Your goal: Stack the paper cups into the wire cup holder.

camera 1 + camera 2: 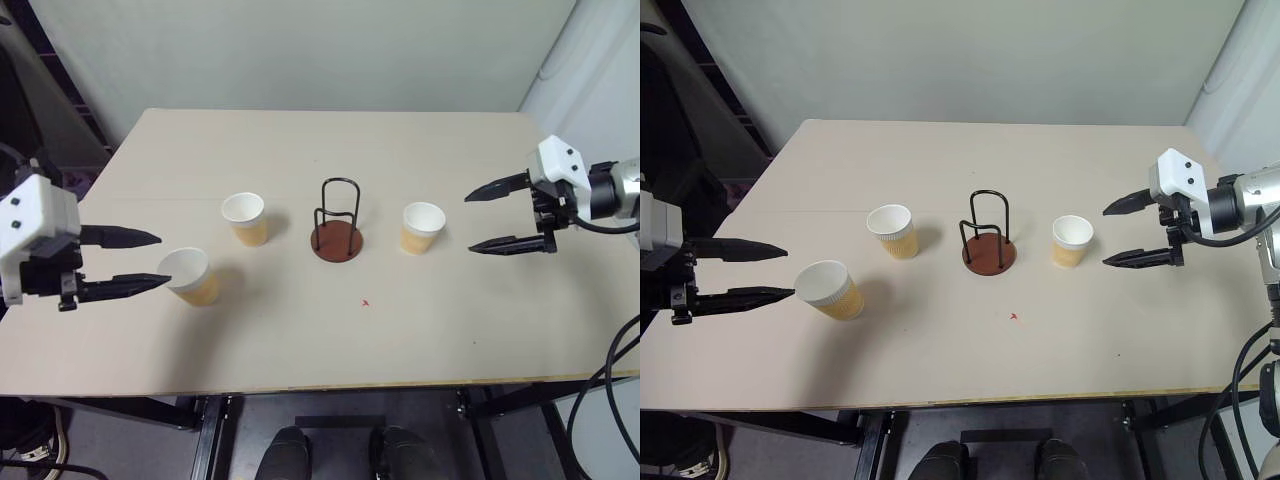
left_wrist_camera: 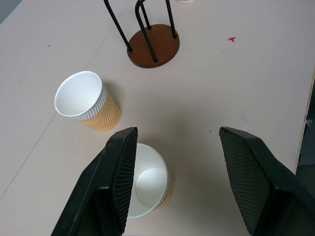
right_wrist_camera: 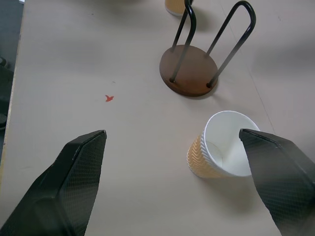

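Three paper cups [image 1: 244,218] are standing loose around the empty wire cup holder [image 1: 337,236], at nine and three o'clock, while both grippers, left gripper [image 1: 158,262] and right gripper [image 1: 470,221], are hovering with fingers released, lining up grabs.

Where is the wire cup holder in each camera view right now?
Left eye: wire cup holder, table centre.
Right eye: centre.
Left wrist: upper middle, loop tops cut off.
Right wrist: upper right of centre.
Shared landmark: small red mark on the table.

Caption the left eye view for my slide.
Both open claws, left and right, flank three upright paper cups and the empty wire cup holder.
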`<state>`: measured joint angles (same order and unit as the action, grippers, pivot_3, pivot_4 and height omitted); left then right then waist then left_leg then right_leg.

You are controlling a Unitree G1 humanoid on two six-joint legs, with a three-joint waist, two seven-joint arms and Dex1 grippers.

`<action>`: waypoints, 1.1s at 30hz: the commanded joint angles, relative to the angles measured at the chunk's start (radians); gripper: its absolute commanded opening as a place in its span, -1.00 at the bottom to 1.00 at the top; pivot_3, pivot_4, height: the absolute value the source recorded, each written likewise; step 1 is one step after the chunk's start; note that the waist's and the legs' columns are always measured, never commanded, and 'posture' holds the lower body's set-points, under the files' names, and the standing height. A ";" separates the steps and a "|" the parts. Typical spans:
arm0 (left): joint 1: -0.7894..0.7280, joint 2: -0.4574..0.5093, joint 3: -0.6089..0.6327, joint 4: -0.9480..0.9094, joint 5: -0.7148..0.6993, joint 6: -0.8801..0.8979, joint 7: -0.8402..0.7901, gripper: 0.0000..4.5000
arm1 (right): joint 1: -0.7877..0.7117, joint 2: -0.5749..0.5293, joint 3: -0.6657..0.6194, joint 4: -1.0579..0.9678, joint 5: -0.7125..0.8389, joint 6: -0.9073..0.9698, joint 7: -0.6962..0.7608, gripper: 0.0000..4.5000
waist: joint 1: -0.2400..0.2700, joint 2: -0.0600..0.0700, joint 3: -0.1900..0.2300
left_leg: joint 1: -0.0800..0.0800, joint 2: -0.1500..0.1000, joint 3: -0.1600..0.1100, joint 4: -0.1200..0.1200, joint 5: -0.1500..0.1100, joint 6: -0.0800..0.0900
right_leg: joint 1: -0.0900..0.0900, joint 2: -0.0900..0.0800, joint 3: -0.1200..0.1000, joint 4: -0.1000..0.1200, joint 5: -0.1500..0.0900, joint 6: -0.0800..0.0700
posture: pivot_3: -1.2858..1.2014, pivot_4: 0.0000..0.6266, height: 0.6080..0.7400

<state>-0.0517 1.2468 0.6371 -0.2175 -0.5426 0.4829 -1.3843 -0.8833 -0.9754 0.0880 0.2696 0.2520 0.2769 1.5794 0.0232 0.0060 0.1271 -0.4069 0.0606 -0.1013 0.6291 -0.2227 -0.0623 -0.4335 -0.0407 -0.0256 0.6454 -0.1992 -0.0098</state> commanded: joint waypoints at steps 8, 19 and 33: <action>-0.082 -0.023 -0.055 -0.016 -0.012 -0.014 0.083 0.25 | -0.065 0.090 -0.019 -0.051 0.046 0.061 -0.068 1.00 | -0.003 0.000 0.000 | 0.001 0.000 0.001 0.000 0.000 0.000 | 0.000 0.000 0.000 0.001 0.000 0.000 | 0.03 -0.52 1.00; -0.391 -0.248 -0.487 -0.030 0.156 0.012 0.421 0.25 | -0.193 0.462 0.114 0.142 -0.124 0.034 -0.398 1.00 | -0.010 0.001 -0.001 | 0.003 0.002 0.001 0.001 0.001 0.000 | 0.000 0.001 0.000 0.002 0.001 -0.002 | 0.03 -0.52 1.00; -0.353 -0.263 -0.444 -0.109 0.116 0.090 0.457 0.25 | -0.195 0.597 0.130 0.309 -0.166 -0.043 -0.434 1.00 | -0.008 0.001 -0.001 | -0.006 0.004 0.001 0.002 -0.001 -0.011 | -0.008 0.003 -0.001 -0.001 0.004 0.004 | 0.03 -0.52 1.00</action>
<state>-0.4018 0.9694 0.1515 -0.2909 -0.4121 0.5720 -0.9316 -1.0724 -0.3882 0.2223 0.5849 0.0813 0.2474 1.1546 0.0153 0.0074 0.1265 -0.4128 0.0642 -0.1001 0.6308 -0.2241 -0.0730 -0.4418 -0.0374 -0.0268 0.6449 -0.1957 -0.0056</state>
